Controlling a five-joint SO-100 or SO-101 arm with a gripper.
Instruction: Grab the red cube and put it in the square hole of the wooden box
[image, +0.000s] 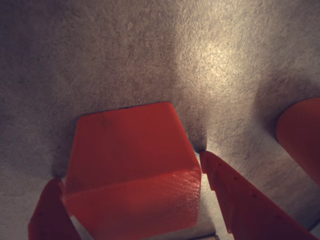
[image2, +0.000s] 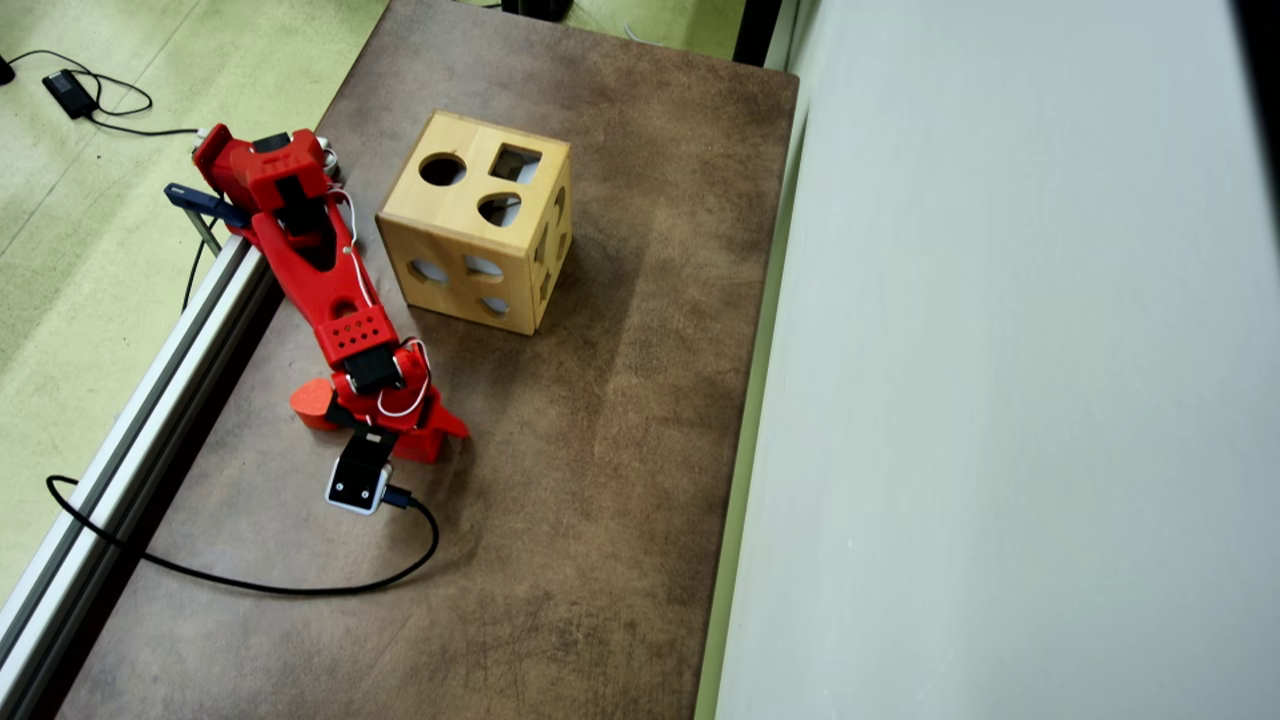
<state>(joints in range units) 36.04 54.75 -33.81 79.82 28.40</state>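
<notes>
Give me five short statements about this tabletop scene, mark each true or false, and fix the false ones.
1. In the wrist view the red cube sits between the two fingers of the gripper. True.
2. The red cube is already inside the wooden box. False: it lies on the brown table, apart from the box.
3. The square hole is on the box's top face, beside a round cut-out. True.
4. The box lies tipped on an edge. False: it stands flat on the table.
5. A second orange-red block shows at the right edge of the wrist view. True.
</notes>
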